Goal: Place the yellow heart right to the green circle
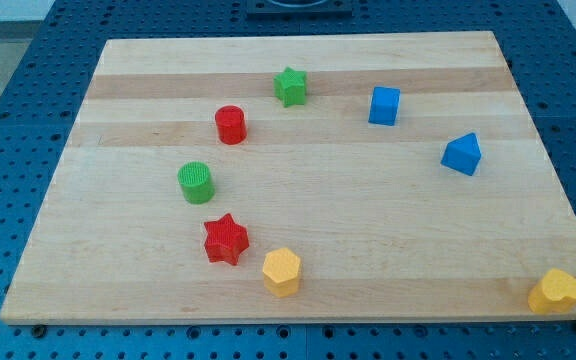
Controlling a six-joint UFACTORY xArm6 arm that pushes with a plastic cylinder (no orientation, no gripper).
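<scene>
Eight blocks lie on the bench (368, 250). Two are yellow: one heart (556, 291) and one hexagon (282, 271). Two are red: one star (226, 239) and one cylinder (231, 125). Two are green: one circle (196, 182) and one star (290, 87). Two are blue: one cube (384, 105) and one prism (462, 154). That makes eight blocks. My tip does not show.
</scene>
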